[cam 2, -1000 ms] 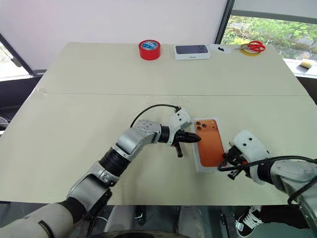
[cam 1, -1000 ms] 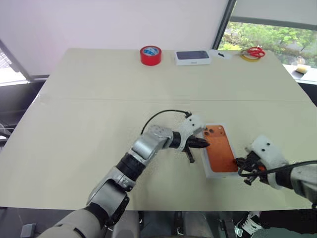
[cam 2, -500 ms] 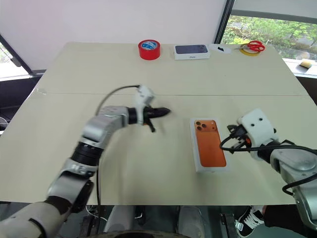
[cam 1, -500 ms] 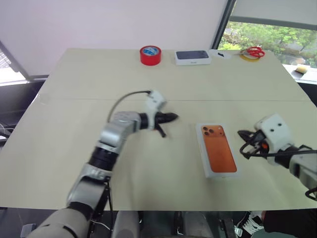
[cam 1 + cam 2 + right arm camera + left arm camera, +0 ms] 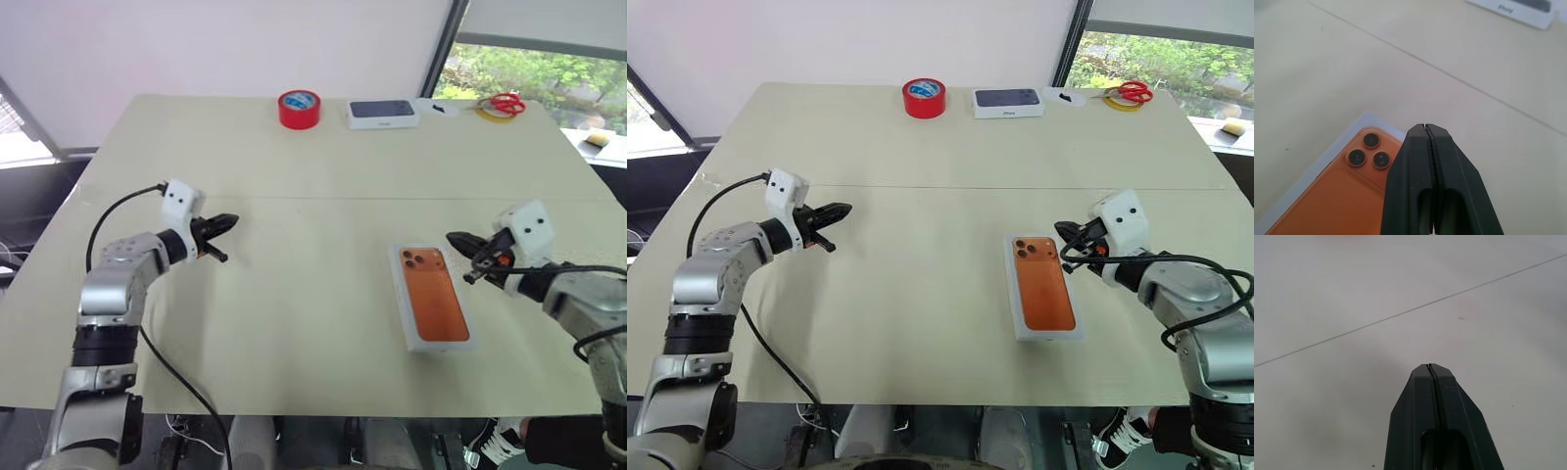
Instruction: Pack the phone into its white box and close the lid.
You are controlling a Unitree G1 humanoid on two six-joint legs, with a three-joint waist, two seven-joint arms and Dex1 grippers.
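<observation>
The shallow white rectangular cardboard lid point(image 5: 432, 306), orange phone picture facing up, lies closed over the box on the beige counter point(image 5: 294, 157); phone and white box are therefore hidden beneath it. A second ago both hands were at the lid. The left hand point(image 5: 224, 223) has since swung well away to the left, fingers together, empty. The right hand point(image 5: 458, 240) has lifted just beside the lid's camera end, fingers together, empty. Judgement: packing appears complete.

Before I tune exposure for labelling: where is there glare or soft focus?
Left eye view: the window is bright, the table evenly lit. Right wrist view: the right end effector is sharp, the small white box soft.
</observation>
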